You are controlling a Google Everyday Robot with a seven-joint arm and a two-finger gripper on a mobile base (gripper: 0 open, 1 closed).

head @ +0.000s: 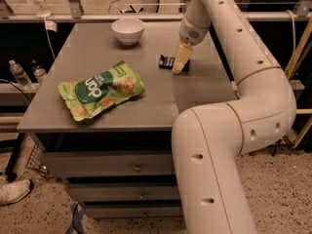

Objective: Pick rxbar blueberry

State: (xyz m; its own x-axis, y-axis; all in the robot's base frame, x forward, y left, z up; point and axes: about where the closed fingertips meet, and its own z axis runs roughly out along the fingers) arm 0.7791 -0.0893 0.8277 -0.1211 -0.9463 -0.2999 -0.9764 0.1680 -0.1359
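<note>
The rxbar blueberry point(166, 61) is a small flat dark navy bar with pale lettering, lying on the grey table point(146, 101) at the back right. My gripper point(179, 66) hangs from the big white arm and comes down right over the bar's right end, its pale fingers point(180, 58) covering part of the wrapper. The bar still lies flat on the table top.
A large green crinkly snack bag point(100, 89) lies at the table's front left. A white bowl point(127, 30) stands at the back. My arm's elbow fills the front right. Drawers sit under the table; bottles point(19, 74) stand at the left.
</note>
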